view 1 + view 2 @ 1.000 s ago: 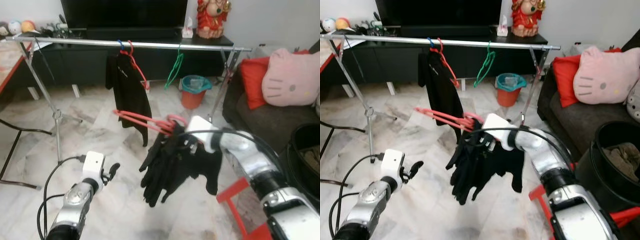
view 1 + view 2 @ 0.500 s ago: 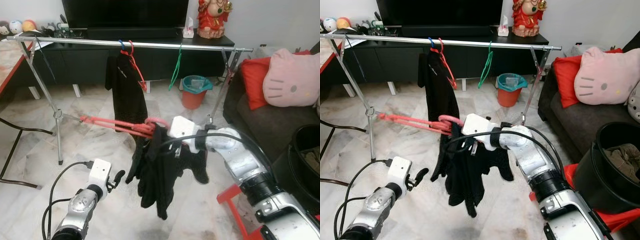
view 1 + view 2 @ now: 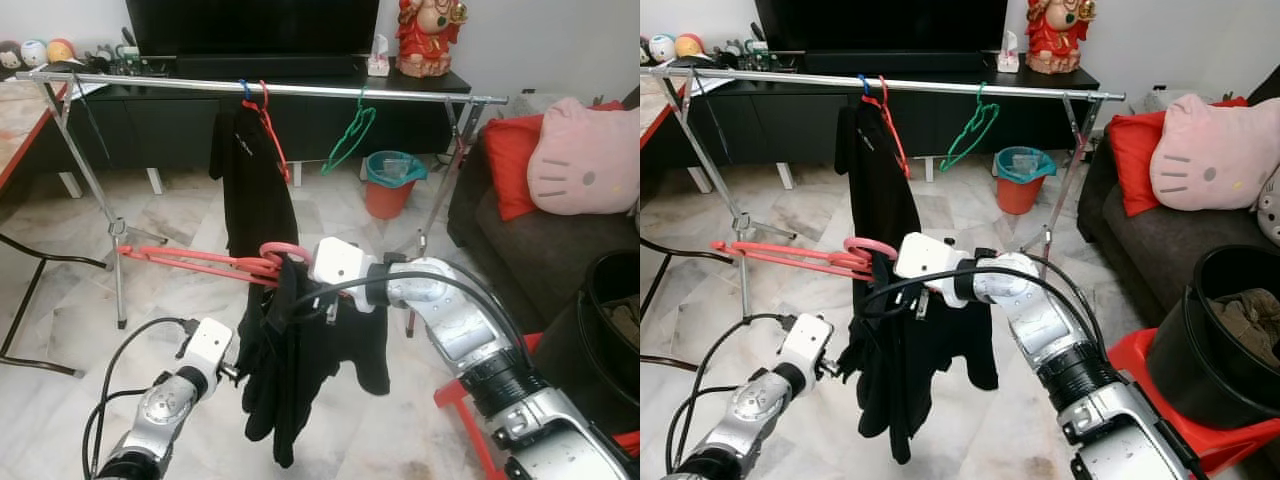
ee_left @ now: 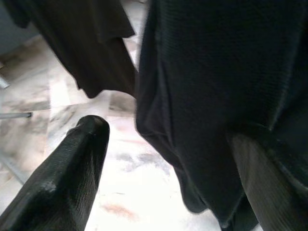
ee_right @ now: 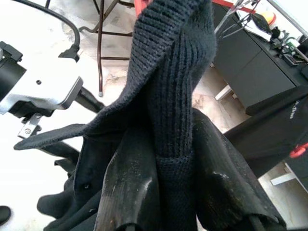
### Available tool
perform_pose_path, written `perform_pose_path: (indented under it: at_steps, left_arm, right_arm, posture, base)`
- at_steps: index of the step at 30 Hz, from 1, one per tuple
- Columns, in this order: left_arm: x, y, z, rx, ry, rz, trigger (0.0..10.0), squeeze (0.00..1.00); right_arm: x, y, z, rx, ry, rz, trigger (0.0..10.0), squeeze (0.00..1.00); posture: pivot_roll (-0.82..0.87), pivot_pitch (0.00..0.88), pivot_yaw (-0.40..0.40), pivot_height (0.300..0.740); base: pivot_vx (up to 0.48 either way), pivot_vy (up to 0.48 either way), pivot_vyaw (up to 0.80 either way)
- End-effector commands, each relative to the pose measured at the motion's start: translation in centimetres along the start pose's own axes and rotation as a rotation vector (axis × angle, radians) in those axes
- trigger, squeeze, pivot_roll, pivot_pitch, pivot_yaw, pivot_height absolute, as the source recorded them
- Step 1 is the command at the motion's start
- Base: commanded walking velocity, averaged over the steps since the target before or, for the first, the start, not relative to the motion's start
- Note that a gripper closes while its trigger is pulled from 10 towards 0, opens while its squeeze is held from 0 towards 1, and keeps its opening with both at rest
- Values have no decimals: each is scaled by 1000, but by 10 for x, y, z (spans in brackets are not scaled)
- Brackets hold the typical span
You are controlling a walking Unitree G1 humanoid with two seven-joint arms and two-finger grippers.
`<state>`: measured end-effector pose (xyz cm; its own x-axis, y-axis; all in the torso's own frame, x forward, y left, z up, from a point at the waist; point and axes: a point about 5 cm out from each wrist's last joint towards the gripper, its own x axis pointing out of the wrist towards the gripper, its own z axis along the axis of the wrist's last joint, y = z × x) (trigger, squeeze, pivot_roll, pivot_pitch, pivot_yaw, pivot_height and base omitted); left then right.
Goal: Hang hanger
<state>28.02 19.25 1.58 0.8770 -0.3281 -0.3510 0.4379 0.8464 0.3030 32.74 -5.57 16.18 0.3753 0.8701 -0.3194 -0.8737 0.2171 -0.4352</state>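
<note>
My right gripper (image 3: 300, 295) is shut on the neck of a red hanger (image 3: 190, 258), which lies nearly level and points left. A black garment (image 3: 300, 370) is draped over the hanger and hangs down. In the right wrist view the knit cloth (image 5: 168, 96) is pinched between the fingers (image 5: 127, 183). My left gripper (image 3: 236, 372) is low on the left, touching the garment's edge. It is open, with cloth (image 4: 216, 96) between its fingers (image 4: 62, 183). The silver clothes rail (image 3: 420, 95) runs across behind, above hanger height.
On the rail hang a black garment on a red hanger (image 3: 255, 170) and a bare green hanger (image 3: 350, 140). An orange bin (image 3: 392, 185) stands behind. At the right are a sofa with a pink cushion (image 3: 580, 165), a black bucket (image 3: 1230, 330) and a red stool (image 3: 465, 395). A rack leg (image 3: 110, 230) stands at the left.
My right arm has swung the hanger and garment to the left. My left gripper has moved right, up to the garment, and now touches it.
</note>
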Motion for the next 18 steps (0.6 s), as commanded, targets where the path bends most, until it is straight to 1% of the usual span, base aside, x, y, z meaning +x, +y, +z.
perform_pose_path:
  at_steps: [1, 6, 7, 8, 11, 17, 18]
  left_arm:
    - [-2, -3, 0, 24, -4, -51, 10000, 0]
    - [-7, -4, -3, 54, 10, -126, 10000, 0]
    - [-8, -4, -5, 83, 30, -147, 10000, 0]
    - [-9, -4, -5, 90, 34, -151, 10000, 0]
    - [-8, -4, -6, 72, 33, -145, 10000, 0]
    - [-8, -3, -7, 71, 54, -132, 10000, 0]
    - [-7, 1, -10, 95, 82, -76, 10000, 0]
  right_arm:
    - [2, -7, 11, -35, -22, -19, 0, 0]
    - [5, -8, 12, -34, -18, -21, 0, 0]
    - [7, -9, 15, -39, -28, -20, 0, 0]
    - [7, -9, 16, -40, -31, -20, 0, 0]
    - [9, -9, 19, -47, -38, -16, 0, 0]
    - [11, -9, 22, -55, -46, -10, 0, 0]
    - [10, -9, 23, -60, -48, -7, 0, 0]
  posture:
    - [38, 0, -73, 740]
    - [41, 0, -73, 740]
    - [48, 0, -74, 740]
    - [49, 0, -74, 740]
    - [47, 0, -71, 740]
    - [44, 0, -72, 740]
    - [44, 0, -72, 740]
  base:
    - [0, 0, 0]
    - [0, 0, 0]
    - [0, 0, 0]
    - [0, 0, 0]
    - [0, 0, 0]
    - [0, 0, 0]
    - [0, 0, 0]
